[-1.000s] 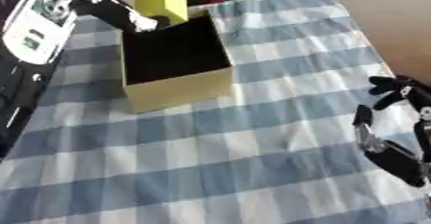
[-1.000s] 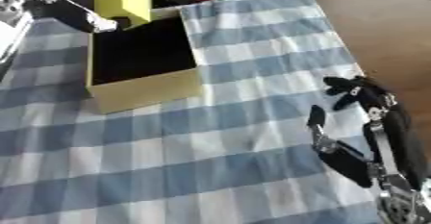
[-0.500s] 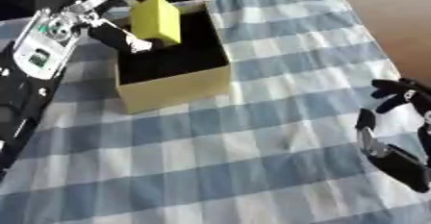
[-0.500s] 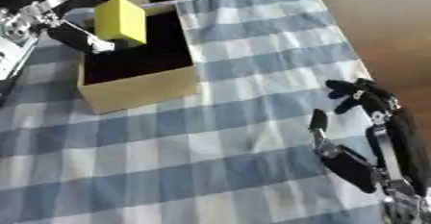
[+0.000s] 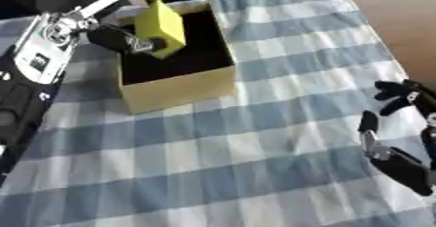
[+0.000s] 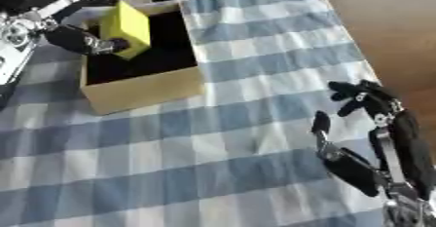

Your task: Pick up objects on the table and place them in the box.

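left hand [image 5: 128, 38] at about 11 o'clock is releasing the yellow block [image 5: 161, 28], tilted right over the open box [image 5: 179, 82] on the checked table [image 5: 221, 162]; right hand [image 6: 374, 143] sits idle at 4 o'clock, fingers spread

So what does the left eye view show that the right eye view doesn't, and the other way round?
Only the left eye view shows more of the left arm running down the picture's left edge. Only the right eye view shows more of the right arm below the right hand, and more of the bare brown surface past the cloth. Both show the left hand releasing the yellow block over the open box on the checked tablecloth, with the right hand idle and open.
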Motion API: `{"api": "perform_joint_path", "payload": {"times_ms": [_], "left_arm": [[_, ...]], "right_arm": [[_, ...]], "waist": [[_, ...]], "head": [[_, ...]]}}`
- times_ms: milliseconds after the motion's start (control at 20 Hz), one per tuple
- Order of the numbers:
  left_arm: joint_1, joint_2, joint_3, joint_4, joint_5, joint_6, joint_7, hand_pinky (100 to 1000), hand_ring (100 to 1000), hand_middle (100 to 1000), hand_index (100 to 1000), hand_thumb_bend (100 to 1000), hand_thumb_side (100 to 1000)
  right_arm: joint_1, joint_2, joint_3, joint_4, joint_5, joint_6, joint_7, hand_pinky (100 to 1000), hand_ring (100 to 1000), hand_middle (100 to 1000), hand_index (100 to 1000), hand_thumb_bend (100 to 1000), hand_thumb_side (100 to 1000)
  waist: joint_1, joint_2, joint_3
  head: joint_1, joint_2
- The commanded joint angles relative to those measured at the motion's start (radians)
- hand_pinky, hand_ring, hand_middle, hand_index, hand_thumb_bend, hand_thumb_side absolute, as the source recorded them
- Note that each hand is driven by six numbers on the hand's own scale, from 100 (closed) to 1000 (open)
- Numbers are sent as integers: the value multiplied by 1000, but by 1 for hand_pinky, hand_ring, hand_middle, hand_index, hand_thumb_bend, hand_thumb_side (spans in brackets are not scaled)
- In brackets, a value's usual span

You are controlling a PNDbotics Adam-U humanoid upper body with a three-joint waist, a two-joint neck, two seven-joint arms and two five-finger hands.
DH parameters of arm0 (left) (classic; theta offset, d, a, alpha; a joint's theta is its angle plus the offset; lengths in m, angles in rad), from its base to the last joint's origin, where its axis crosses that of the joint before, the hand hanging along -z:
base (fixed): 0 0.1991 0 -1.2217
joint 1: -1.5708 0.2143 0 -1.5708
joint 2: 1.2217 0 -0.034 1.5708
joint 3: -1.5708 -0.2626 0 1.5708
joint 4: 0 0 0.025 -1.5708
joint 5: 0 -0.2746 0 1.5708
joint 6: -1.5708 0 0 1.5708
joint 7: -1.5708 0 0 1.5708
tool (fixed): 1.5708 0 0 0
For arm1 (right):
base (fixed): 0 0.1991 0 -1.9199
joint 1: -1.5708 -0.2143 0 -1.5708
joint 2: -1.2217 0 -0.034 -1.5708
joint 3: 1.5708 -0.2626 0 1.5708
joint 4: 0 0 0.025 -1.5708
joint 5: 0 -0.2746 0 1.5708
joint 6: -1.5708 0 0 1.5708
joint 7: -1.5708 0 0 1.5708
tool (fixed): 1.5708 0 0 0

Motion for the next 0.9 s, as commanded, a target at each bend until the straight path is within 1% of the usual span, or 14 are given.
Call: {"api": "perform_joint_path", "payload": {"times_ms": [50,200,300,350,400,500,550,600,650,700,800,900], "left_arm": [[-18,28,20,-12,-25,-22,54,964,926,952,1000,788,437],[-17,28,20,-12,-38,-25,87,963,920,934,1000,794,424],[-16,28,19,-13,-39,-24,98,959,912,917,998,787,397],[-16,28,19,-16,-35,-22,104,956,902,896,991,756,408],[-15,27,20,-22,-26,-19,110,952,892,877,982,743,366],[-13,29,24,-45,8,-3,129,930,847,818,929,647,325],[-10,33,26,-67,37,12,149,917,830,786,879,597,279],[-6,42,28,-105,70,34,184,913,828,775,862,589,270],[1,52,24,-144,95,55,214,910,822,751,843,542,264],[10,65,22,-196,122,75,245,913,809,728,835,519,272],[39,90,24,-308,189,122,293,916,793,717,842,497,264],[77,117,43,-422,265,183,339,914,773,707,846,480,234]], "right_arm": [[-3,-6,-5,-15,7,5,-1,884,503,595,807,100,396],[-3,-4,-5,-15,6,7,-1,885,499,595,807,100,397],[-2,-3,-5,-15,5,8,-1,885,498,594,807,100,396],[-2,-3,-5,-15,6,8,-1,885,498,594,807,100,409],[-1,-3,-5,-15,5,7,-1,884,498,594,806,100,398],[2,-8,-6,-15,4,5,-4,882,499,594,804,100,403],[4,-11,-7,-15,3,3,-5,880,500,595,803,100,407],[8,-17,-9,-15,2,0,-8,879,501,595,802,100,408],[10,-22,-11,-15,0,-2,-11,878,502,596,801,100,412],[14,-29,-14,-15,-1,-5,-14,876,505,598,800,100,414],[21,-39,-21,-15,-7,-10,-21,875,507,598,799,100,416],[29,-44,-27,-15,-12,-13,-25,874,507,598,798,100,416]], "waist": [[-6,-19,3],[-6,-19,4],[-6,-19,5],[-6,-19,5],[-7,-21,7],[-12,-25,17],[-15,-29,25],[-18,-34,36],[-21,-38,44],[-24,-44,56],[-31,-55,76],[-38,-65,97]], "head": [[3,-9],[3,-8],[2,-6],[2,-6],[2,-4],[-1,3],[-2,8],[-4,15],[-5,19],[-7,26],[-11,39],[-15,48]]}}
